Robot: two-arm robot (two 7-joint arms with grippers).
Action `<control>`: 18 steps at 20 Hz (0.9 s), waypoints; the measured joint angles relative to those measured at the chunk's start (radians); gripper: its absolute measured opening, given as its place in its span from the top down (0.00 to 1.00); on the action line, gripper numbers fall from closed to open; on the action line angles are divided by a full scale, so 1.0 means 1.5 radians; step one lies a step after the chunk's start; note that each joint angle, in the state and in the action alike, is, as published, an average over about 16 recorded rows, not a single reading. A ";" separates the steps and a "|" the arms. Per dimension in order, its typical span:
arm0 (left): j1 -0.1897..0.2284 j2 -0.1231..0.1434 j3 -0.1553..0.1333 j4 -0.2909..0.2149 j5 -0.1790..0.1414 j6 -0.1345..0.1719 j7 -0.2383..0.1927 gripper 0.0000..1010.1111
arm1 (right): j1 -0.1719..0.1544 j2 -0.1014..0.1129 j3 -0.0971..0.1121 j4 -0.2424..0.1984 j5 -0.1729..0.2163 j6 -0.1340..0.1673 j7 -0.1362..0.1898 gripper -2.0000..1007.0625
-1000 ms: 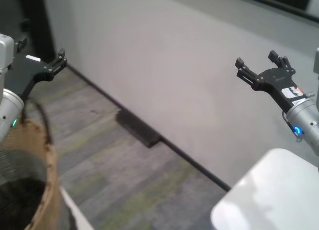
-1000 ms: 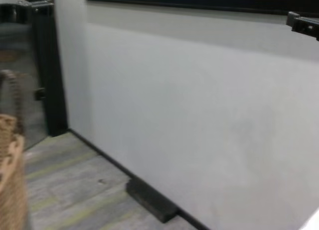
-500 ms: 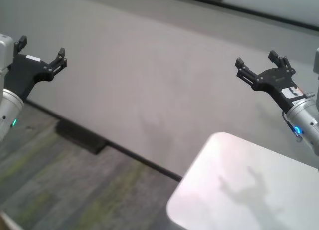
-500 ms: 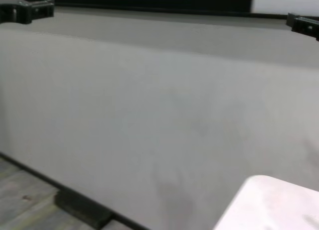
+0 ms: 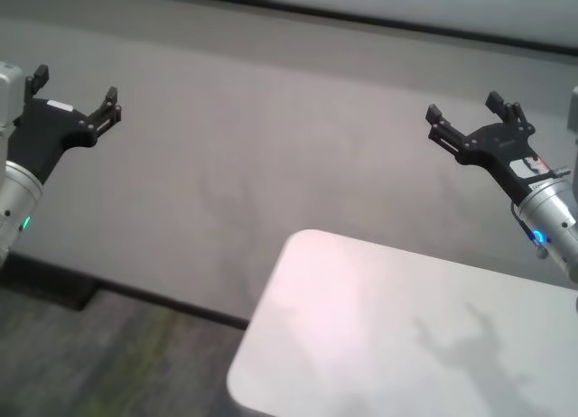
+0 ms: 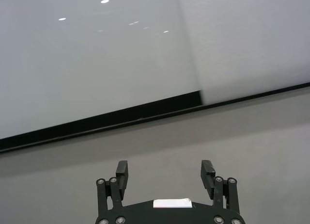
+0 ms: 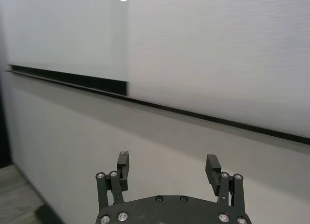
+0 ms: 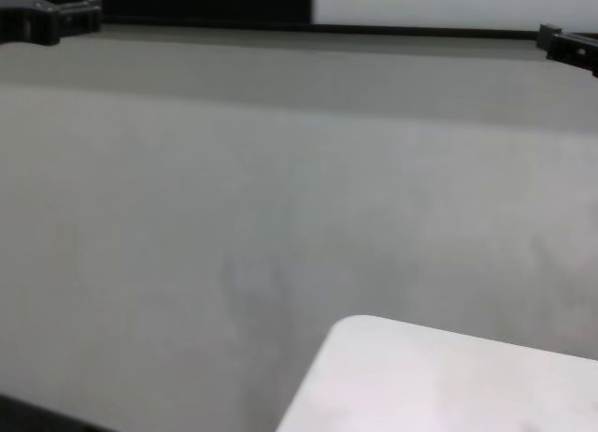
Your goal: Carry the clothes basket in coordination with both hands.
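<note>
Overhead, both the left end effector and the right end effector hang spread and empty above the white bench; wrist views catch more of the glossy upper wall panel.

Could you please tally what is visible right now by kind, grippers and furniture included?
Grippers: 2, the left gripper and the right gripper, both raised with jaws open and empty.
White tables: 1, the table.
Clothes baskets: 0 in view.
Total: 3.
</note>
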State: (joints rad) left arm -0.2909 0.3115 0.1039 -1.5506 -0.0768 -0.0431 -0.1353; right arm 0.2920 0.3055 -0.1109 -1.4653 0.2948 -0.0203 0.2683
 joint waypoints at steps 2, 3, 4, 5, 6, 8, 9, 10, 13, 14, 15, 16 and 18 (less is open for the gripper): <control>0.000 0.000 0.000 0.000 0.000 0.000 0.000 0.01 | 0.000 0.000 0.000 0.000 0.000 0.000 0.000 0.00; 0.000 0.000 0.000 0.000 0.000 0.000 0.000 0.01 | 0.000 0.000 0.000 0.000 0.000 0.000 0.000 0.00; 0.000 0.000 0.000 0.000 0.000 0.000 0.000 0.01 | 0.000 0.000 0.000 0.000 0.000 0.000 0.000 0.00; 0.000 0.000 0.000 0.000 0.000 0.000 0.000 0.01 | 0.000 0.000 0.000 0.000 0.000 0.000 0.000 0.00; 0.000 0.000 0.000 0.000 0.000 0.000 0.000 0.01 | 0.000 0.000 0.000 0.000 0.000 0.000 0.000 0.00; 0.000 0.000 0.000 0.000 0.000 0.000 0.000 0.01 | 0.000 0.000 0.000 0.000 0.000 0.000 0.000 0.00; 0.000 0.000 0.000 0.000 0.000 0.000 0.000 0.01 | 0.000 0.000 0.000 0.000 0.000 0.000 0.000 0.00; 0.000 0.000 0.000 0.000 0.000 0.000 0.000 0.01 | 0.000 0.000 0.000 0.000 0.000 0.000 0.000 0.00; 0.000 0.000 0.000 0.000 0.000 0.000 0.000 0.01 | 0.000 0.000 0.000 0.000 0.000 0.000 0.000 0.00; 0.000 0.000 0.000 0.000 0.000 0.000 0.000 0.01 | 0.000 0.000 0.000 0.000 0.000 0.000 0.000 0.00; 0.000 0.000 0.000 0.000 0.000 0.000 0.000 0.01 | 0.000 0.000 0.000 0.000 0.000 0.000 0.000 0.00; 0.000 0.000 0.000 0.000 0.000 0.000 0.000 0.01 | 0.000 0.000 0.000 0.000 0.000 0.000 0.000 0.00; 0.000 0.000 0.000 0.000 0.000 0.000 0.000 0.01 | 0.000 0.000 0.000 0.000 0.000 0.000 0.000 0.00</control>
State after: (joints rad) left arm -0.2908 0.3115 0.1039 -1.5506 -0.0768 -0.0431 -0.1353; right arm 0.2920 0.3055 -0.1109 -1.4654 0.2948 -0.0203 0.2683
